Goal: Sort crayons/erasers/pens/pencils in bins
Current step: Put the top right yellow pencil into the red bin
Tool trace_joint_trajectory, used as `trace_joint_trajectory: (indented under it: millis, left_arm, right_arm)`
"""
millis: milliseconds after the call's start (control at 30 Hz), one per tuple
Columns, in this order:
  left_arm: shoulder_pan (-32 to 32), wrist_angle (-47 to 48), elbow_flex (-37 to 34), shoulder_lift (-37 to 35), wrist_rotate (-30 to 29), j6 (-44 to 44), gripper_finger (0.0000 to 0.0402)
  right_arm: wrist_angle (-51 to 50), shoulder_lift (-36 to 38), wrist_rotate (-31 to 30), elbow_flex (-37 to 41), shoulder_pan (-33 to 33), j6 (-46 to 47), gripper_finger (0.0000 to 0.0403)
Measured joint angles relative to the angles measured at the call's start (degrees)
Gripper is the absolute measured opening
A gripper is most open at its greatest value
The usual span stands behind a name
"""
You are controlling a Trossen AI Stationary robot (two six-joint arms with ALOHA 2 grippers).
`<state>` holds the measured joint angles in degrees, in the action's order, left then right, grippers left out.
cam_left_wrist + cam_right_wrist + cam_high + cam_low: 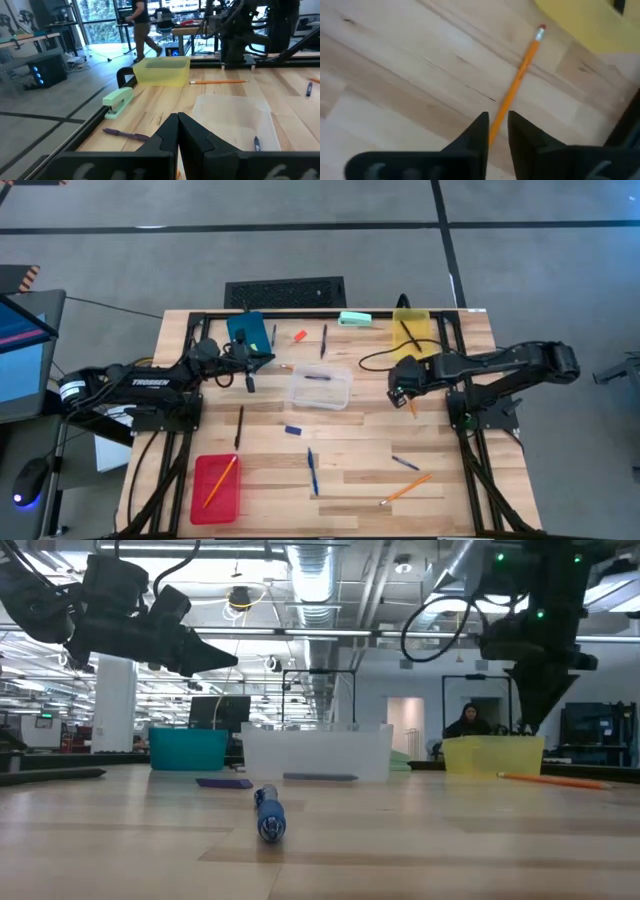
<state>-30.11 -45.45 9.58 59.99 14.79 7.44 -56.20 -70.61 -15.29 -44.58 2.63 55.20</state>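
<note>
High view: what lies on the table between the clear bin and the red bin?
Between the clear bin and the red bin, the high view shows a dark pen and a small blue eraser on bare wood.

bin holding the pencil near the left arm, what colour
Red bin, with the pencil inside; clearest in the high view.

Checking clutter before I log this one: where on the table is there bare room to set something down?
Bare wood lies between the red bin and the pen at the near edge, and around the clear bin's right side. The far edge is crowded: blue bin, stapler, yellow bin, and both arms.
</note>
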Motion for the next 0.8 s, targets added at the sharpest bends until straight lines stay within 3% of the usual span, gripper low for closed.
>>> trace_joint_trajectory:
  millis: [367,600,800]
  left_arm:
    - [0.0,0.8,0.0,0.0,0.0,0.0,0.0]
    - [0.0,1.3,0.0,0.0,0.0,-0.1,0.0]
    - [0.0,2.1,0.0,0.0,0.0,0.1,0.0]
  right_arm:
    - [4.2,-8.3,6.5,4.2,12.0,-0.2,0.0123]
    - [9.7,-11.4,11.0,5.8,15.7,-4.0,0.0114]
    - [10.5,-14.7,11.4,5.6,15.9,-4.5,0.0092]
